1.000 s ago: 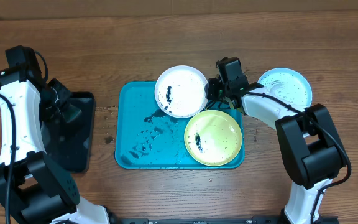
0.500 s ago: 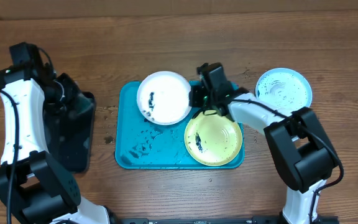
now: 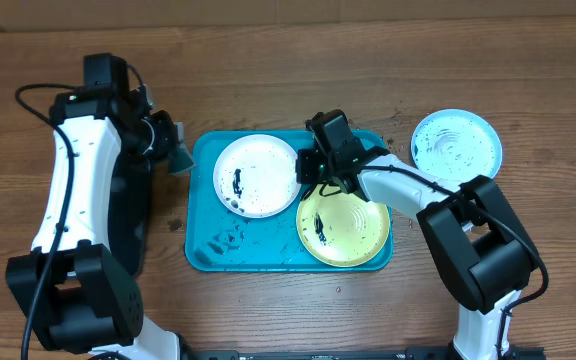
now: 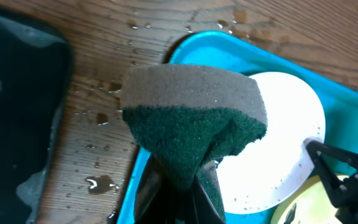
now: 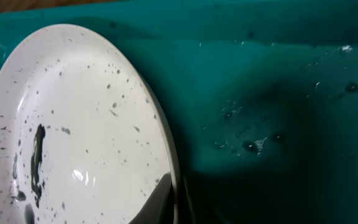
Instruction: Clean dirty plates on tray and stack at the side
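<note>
White plate [image 3: 256,175] sits in the upper-left part of the tray [image 3: 206,258], with a dark smear and specks on its face. Right gripper [image 3: 310,168] is clamped thin on the plate's right rim, pinning it. Left gripper [image 3: 165,148] has its jaws squeezed on a green-and-grey sponge [image 4: 191,118], hanging by the tray's upper-left corner, near the plate but not touching it. Yellow-green plate [image 3: 353,225] lies lower right in the tray, smeared. Light blue plate [image 3: 456,145] is out on the table [image 3: 268,60] right of the tray, probably the start of the stack. Judged step: white-plate scrub about to begin. Next move needs the sponge down on the smear and the right grip firm so the plate doesn't skate
</note>
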Controlling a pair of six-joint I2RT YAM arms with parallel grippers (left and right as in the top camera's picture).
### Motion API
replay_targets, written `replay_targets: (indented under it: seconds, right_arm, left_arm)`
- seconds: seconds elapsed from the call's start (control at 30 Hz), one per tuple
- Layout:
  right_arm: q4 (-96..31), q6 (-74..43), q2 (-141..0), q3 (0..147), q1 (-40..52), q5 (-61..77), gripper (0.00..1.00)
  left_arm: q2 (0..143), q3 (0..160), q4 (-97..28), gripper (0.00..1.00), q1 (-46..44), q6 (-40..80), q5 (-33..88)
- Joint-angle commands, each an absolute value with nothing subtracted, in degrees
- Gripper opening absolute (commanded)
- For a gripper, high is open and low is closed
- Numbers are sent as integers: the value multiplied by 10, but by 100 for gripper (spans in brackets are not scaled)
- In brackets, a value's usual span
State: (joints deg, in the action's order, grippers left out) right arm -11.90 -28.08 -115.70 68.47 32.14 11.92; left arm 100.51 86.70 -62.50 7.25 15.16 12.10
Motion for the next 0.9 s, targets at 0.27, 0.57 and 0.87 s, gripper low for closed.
replay_targets:
  seconds: [0.27, 0.57, 0.87]
  right_arm:
    - [-117, -281, -1156, 694, 374, 99, 4]
    - [-119, -253, -1156, 716, 374, 55, 12]
    - [-138, -253, -1156, 719, 374, 29, 9]
  left_arm:
    - [997, 863, -623, 4, 12, 140, 131]
    - [1031, 862, -628, 4, -17, 170, 132]
    - [1134, 862, -663, 4, -74, 183, 138]
